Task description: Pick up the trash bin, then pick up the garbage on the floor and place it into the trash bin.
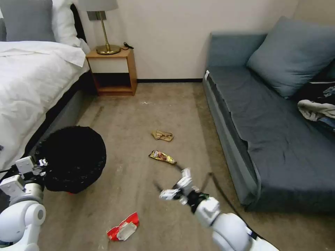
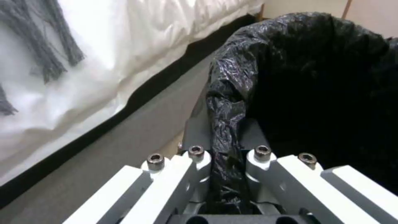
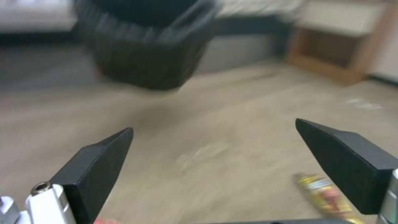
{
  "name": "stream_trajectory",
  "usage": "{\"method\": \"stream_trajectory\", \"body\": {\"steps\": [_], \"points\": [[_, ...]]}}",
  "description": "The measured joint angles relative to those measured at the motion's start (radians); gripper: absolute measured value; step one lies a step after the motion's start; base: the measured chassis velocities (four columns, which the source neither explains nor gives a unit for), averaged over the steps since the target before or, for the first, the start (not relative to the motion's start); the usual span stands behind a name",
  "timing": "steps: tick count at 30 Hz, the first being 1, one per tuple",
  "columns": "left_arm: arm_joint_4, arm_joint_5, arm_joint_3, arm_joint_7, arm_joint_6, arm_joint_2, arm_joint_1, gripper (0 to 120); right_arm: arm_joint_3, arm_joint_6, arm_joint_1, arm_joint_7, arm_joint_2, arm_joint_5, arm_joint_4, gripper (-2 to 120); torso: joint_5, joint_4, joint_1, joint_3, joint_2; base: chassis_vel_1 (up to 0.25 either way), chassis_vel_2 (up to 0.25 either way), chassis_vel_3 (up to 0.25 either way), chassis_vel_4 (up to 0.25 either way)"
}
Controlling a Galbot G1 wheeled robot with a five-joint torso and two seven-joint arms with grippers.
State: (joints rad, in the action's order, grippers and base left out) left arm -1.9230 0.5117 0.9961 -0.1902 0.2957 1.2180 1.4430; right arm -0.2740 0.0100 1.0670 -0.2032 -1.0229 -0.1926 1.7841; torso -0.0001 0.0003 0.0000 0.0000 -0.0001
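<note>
Nearest the robot, a crushed red-and-white packet (image 1: 123, 227) lies flat on the tan carpeted floor (image 1: 139, 118), between the two arms.

The right gripper (image 1: 164, 177) hangs low over the floor at centre right, its two black fingers (image 3: 97, 169) spread wide apart with nothing between them. In the right wrist view a shiny gold snack wrapper (image 3: 325, 197) lies on the floor just beside one fingertip. In the head view the same wrapper (image 1: 162, 156) lies a little beyond the gripper, apart from it.

The left gripper (image 2: 227, 146) is at the robot's left, clamped on the rim of the small round trash bin lined with crinkly black plastic (image 1: 74, 158). The left wrist view shows the two fingers closed tight on a fold of the black liner (image 2: 226, 124) at the bin's edge. A patch of reddish base shows under the bin. Whether the base touches the floor cannot be told. The bin is just beside the white-sheeted bed (image 1: 31, 80).

Beyond the gold wrapper, a crumpled tan paper (image 1: 162, 135) lies on the open floor. A blue-grey fabric sofa (image 1: 275, 139) stands to the right. At the far wall, a wooden bedside table (image 1: 113, 71) carries a brass lamp (image 1: 104, 35).
</note>
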Motion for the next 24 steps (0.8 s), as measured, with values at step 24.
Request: {"method": "stream_trajectory", "body": {"steps": [24], "points": [[0.002,-0.005,0.026,0.002,-0.004,0.03,-0.006,6,-0.452,0.067,-0.439,-0.224,-0.154,0.232,-0.532,100,-0.0001,-0.0003,0.0,0.0,0.0,0.0,0.0,0.0,0.0]]}}
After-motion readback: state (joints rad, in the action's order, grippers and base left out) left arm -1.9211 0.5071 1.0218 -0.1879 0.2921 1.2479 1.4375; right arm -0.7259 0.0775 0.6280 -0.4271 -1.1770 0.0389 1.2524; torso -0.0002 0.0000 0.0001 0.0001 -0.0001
